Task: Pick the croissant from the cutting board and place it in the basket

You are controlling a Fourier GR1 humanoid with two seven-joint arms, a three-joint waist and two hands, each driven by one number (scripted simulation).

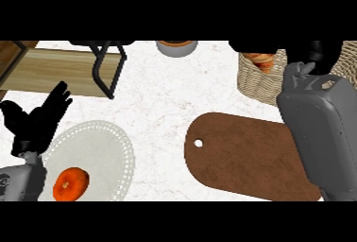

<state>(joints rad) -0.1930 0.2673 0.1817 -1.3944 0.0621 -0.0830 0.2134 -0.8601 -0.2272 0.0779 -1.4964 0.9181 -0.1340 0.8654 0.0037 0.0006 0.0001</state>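
Observation:
The croissant [262, 60] lies inside the wicker basket [257, 87] at the top right, partly hidden by my right hand. That right hand [317, 53] hovers over the basket with its fingers stretched out to the left above the croissant, open. Its grey forearm crosses the right end of the brown cutting board [244, 158], which carries nothing. My left hand [33, 124] rests open at the left edge, fingers up, beside the white plate.
A white round plate [105, 142] at the lower left holds an orange fruit [71, 184]. A wooden board with a black metal frame [105, 71] stands at the top left. A grey bowl [176, 47] sits at the top middle.

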